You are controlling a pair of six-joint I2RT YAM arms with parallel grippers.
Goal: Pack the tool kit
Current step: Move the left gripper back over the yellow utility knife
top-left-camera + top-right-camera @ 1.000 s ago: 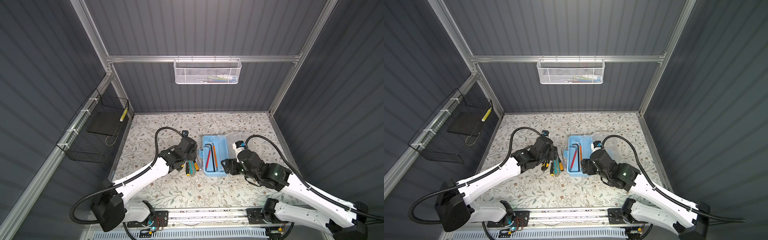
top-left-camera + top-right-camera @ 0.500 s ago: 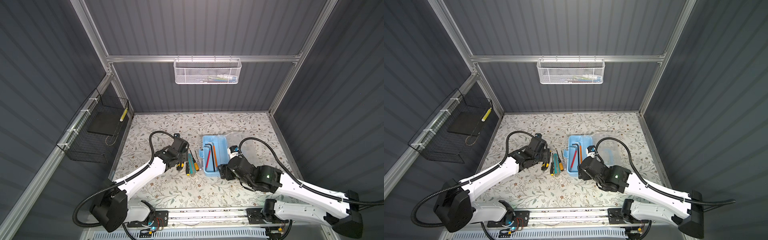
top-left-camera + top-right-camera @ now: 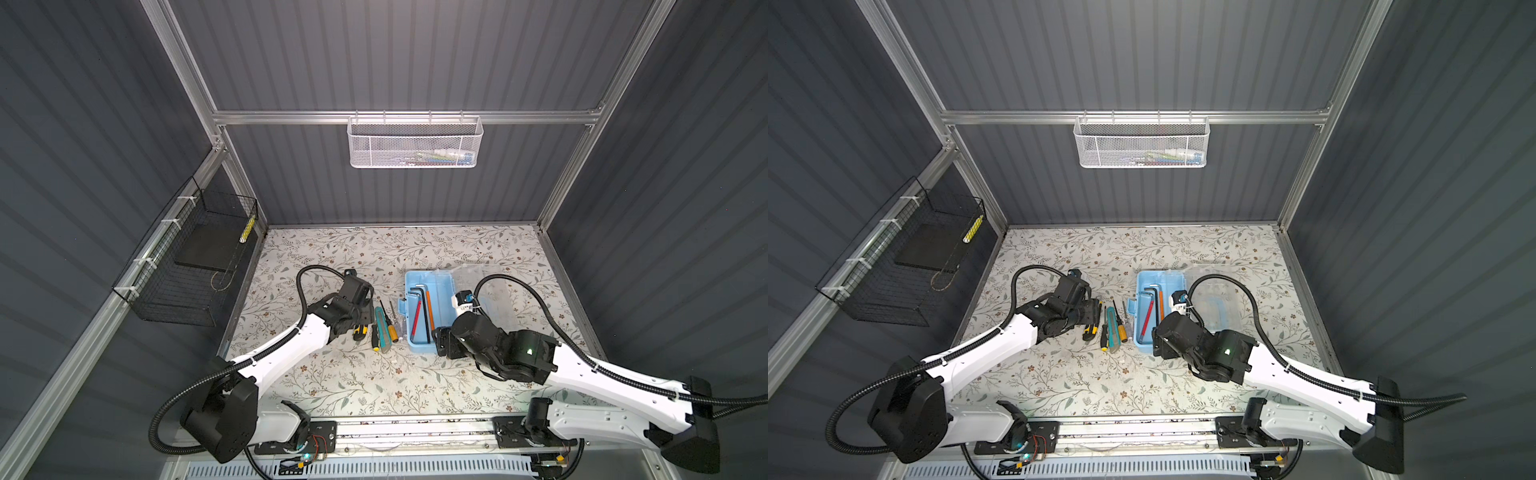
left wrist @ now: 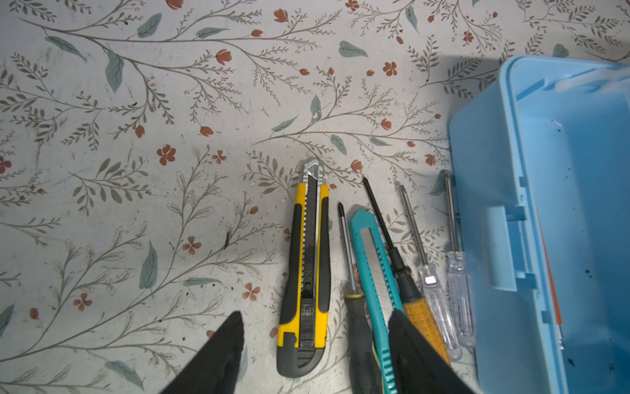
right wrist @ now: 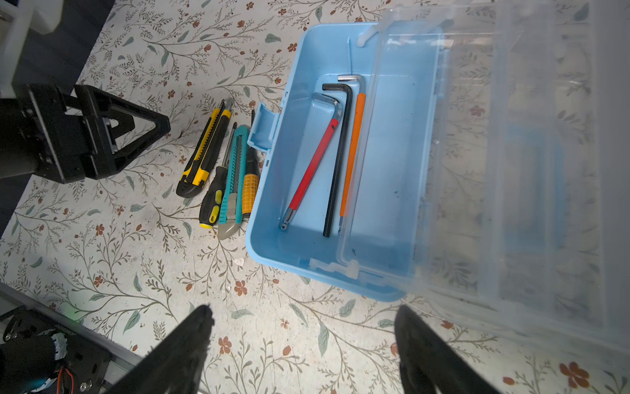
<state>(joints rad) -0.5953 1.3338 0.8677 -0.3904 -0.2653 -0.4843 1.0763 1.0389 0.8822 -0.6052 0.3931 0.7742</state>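
Observation:
The tool kit's light-blue box (image 3: 440,286) (image 5: 272,191) stands open, its clear lid (image 5: 528,170) laid out to its right. Red (image 5: 313,160), black (image 5: 337,163) and orange (image 5: 353,153) hex keys lie inside. Left of the box, side by side on the table, lie a yellow knife (image 4: 308,273), a teal utility knife (image 4: 373,266) and several screwdrivers (image 4: 422,324). My left gripper (image 4: 315,327) (image 3: 360,320) hangs open over the handle ends of the yellow knife and the teal knife, holding nothing. My right gripper (image 5: 303,317) (image 3: 440,345) is open over bare table at the box's near end.
A white mesh basket (image 3: 415,147) hangs on the back wall and a black wire basket (image 3: 195,266) on the left wall. The arms' base rail (image 3: 415,428) runs along the table's front edge.
My right gripper has barely moved at the box's near end. My left gripper has shifted a little left, away from the box. The tools have not moved.

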